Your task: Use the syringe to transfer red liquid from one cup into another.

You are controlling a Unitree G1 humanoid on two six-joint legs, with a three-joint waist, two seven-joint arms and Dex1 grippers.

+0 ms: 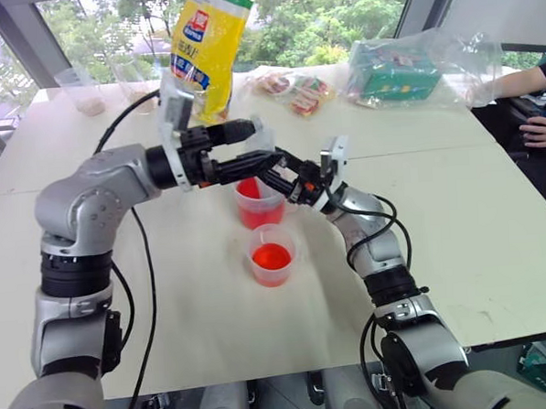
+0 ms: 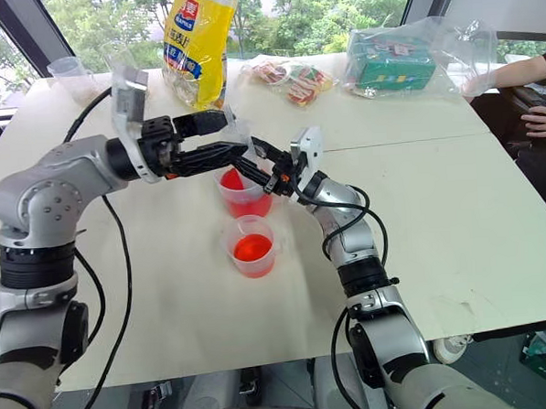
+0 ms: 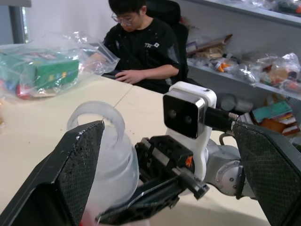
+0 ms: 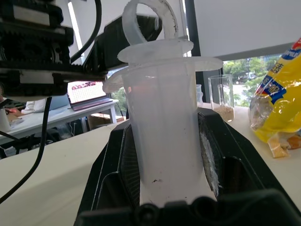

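My right gripper (image 1: 275,173) is shut on the syringe (image 4: 162,136), a clear thick barrel held upright between the black fingers (image 4: 123,165) with its plunger ring on top. The syringe hangs over the taller cup (image 1: 256,205), which holds red liquid (image 1: 246,188); its tip is hidden behind the fingers. My left gripper (image 1: 259,143) points across from the left and stands open, its fingers (image 3: 77,165) on either side of the plunger ring (image 3: 99,120); whether they touch it I cannot tell. The shorter cup (image 1: 272,254), also showing red, stands just in front of the taller one.
At the back of the white table (image 1: 457,222) stand a yellow bag (image 1: 208,43), snack packets (image 1: 294,89), a clear bag with a green box (image 1: 399,70) and cups with beige grains (image 1: 82,91). A person's arm (image 1: 535,108) rests at the right edge.
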